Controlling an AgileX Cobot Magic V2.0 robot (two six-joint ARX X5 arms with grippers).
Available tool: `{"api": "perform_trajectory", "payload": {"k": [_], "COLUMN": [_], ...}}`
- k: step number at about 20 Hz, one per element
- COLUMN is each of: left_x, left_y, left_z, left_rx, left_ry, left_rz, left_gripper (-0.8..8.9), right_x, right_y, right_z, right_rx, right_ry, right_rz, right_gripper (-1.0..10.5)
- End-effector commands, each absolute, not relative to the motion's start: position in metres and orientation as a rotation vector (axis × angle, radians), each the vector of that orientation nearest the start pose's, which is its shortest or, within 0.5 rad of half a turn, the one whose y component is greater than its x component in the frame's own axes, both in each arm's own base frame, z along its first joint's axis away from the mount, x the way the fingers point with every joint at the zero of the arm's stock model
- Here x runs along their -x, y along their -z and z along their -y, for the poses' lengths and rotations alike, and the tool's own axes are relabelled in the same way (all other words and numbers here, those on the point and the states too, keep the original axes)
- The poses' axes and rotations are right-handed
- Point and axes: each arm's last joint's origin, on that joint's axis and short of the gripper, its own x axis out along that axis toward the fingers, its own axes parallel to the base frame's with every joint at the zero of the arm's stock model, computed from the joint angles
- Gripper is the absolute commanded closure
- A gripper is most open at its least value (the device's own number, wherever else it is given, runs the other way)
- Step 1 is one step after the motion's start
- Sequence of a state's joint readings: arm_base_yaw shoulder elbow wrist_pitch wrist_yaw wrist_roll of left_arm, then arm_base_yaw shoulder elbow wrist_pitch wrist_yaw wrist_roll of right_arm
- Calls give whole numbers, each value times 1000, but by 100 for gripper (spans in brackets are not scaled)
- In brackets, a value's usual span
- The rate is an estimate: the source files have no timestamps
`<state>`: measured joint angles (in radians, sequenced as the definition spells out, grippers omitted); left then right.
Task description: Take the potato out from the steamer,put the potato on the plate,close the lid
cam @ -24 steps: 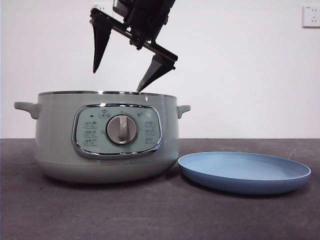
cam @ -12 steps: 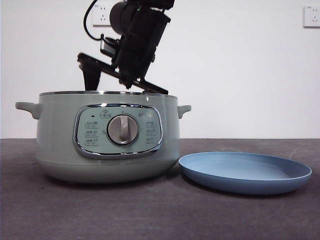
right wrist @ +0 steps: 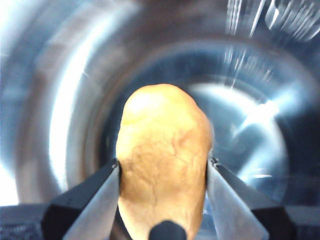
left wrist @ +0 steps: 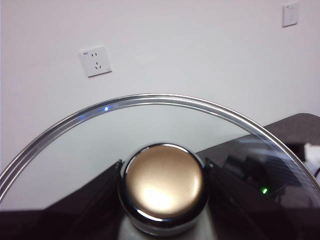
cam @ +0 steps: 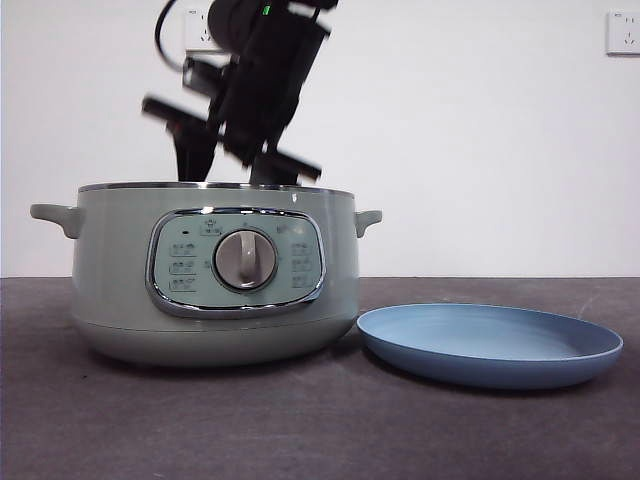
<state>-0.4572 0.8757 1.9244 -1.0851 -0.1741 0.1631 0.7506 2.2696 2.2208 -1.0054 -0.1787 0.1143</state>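
Light-blue and shallow, the plate (cam: pixel 490 343) is seen nearest in the front view, lying on the dark table (cam: pixel 300 430) just beside the steamer (cam: pixel 210 275), with nothing on it. Sage-green walls, a chrome rim and a front panel with a silver dial (cam: pixel 244 260) are shown on the steamer, which stands with its top uncovered. Into its open mouth the right gripper (cam: pixel 225 165) is lowered from above, dark and blurred, its fingertips hidden behind the rim. From the right wrist view the potato (right wrist: pixel 162 165) is seen between the two jaws of the right gripper (right wrist: pixel 162 172); each jaw lies against one flank of it, so the jaws are set about a potato's width apart and appear closed on it. Around the potato the shiny metal inside of the steamer (right wrist: pixel 65 115) is smeared by blur. Whether the potato rests on the bottom cannot be told. In the left wrist view the lid (left wrist: pixel 150 107) is held by its knob (left wrist: pixel 164 182), which is clamped between the jaws of the left gripper (left wrist: pixel 164 187); the glass disc stands on edge before a white wall bearing a socket (left wrist: pixel 96 61)
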Motion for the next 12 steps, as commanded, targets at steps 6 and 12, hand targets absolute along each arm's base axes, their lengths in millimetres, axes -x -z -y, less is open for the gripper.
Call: {"api": "perform_trajectory", "payload": {"k": [6,12], "left_x": [-78,-139], "left_y": [-553,-549], "left_z": [33,66], "left_rx": [-206,-211], "left_ry": [288,398], "left_rz": [-40,-60], "left_gripper": [822,822], "right_x": [-288,-248], "right_y": [-434,-486], "right_z": [-243,-157], "right_rx": [338,276], "right_ry": [-637,-510], "right_rz": [-678,-660], "right_gripper": [959,959]}}
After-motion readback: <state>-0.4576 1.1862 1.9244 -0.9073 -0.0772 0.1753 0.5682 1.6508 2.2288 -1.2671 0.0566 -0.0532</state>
